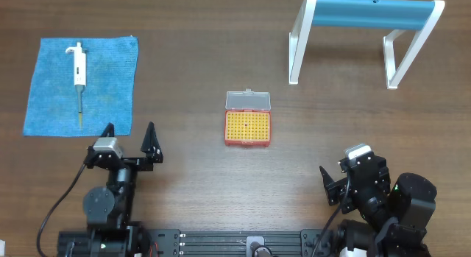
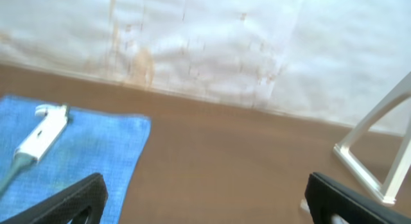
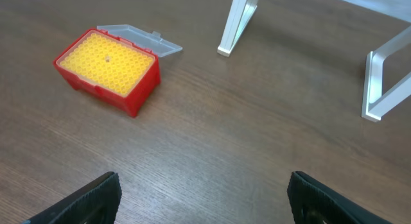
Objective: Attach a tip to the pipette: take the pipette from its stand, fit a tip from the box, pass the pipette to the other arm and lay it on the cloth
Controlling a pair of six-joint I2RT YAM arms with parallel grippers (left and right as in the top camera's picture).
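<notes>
At the far left of the table (image 1: 221,205), a blue cloth (image 1: 110,65), spread flat. On its left half, the pipette (image 1: 78,65): white body, head toward the far edge, yellowish tip (image 1: 79,118) fitted and pointing back toward the arm bases. Lies wholly on the cloth, touched by neither gripper.

Just off the cloth's near right corner, the left gripper (image 1: 130,135). Fingers spread wide, nothing between them. Faces the cloth's right edge and the far wall in its wrist view, with the pipette off to one side and well apart.

At mid-table, between the two arms, the box (image 1: 248,129): red walls, a yellow grid of tips on top. Clear lid (image 1: 248,101) folded back on the far side, lying open. Stands well apart from both grippers.

Near the bottom right, close to its own base, the right gripper (image 3: 202,201). Fingers released and wide apart, holding nothing. Points toward the box and the stand's feet in its wrist view.

At the far right rear, the stand (image 1: 366,14): white legs, blue bar across the top, upright on the table.
</notes>
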